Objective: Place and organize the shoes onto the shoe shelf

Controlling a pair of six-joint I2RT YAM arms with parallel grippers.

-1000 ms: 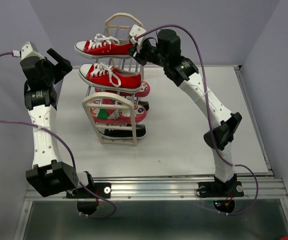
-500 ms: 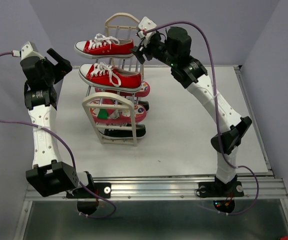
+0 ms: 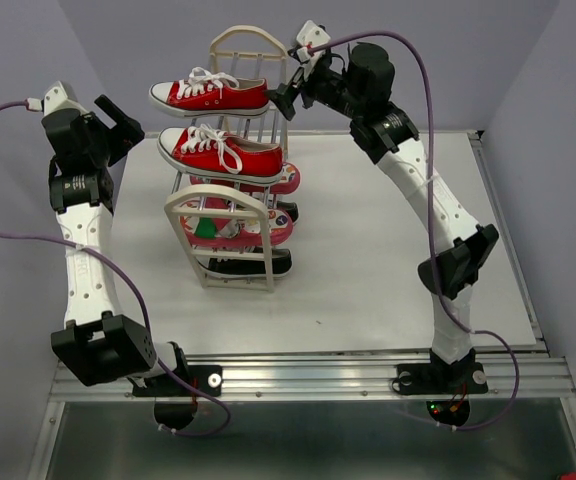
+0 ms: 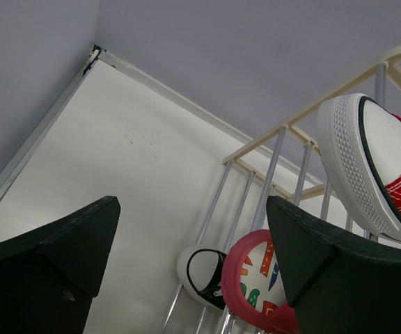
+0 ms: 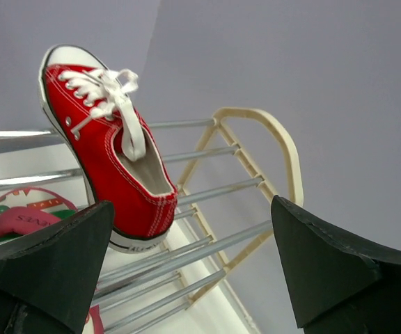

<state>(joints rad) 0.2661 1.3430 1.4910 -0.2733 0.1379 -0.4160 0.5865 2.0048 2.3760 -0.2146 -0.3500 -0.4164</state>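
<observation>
White matte table top (image 3: 388, 270) fills the scene, edged by a thin metal strip (image 3: 508, 235) on its right and a silver rail (image 3: 318, 375) at the near edge, where both arm bases are bolted. Plain lavender-grey walls (image 3: 448, 60) close it in at the back and on both sides.

A tall cream shoe shelf with arched end frames and thin grey rods (image 3: 215, 189) stands left of centre. One red canvas sneaker with white laces (image 3: 208, 95) lies on the top tier and a second red sneaker (image 3: 223, 153) beside it. Pink patterned flip-flops (image 3: 253, 228) sit on the middle tiers, and a black sneaker (image 3: 253, 264) on the lowest.

The left gripper (image 4: 193, 200) hovers left of the shelf, jaws spread wide and empty. The right gripper (image 5: 192, 203) is raised at the shelf's upper far end, also agape and holding nothing.
</observation>
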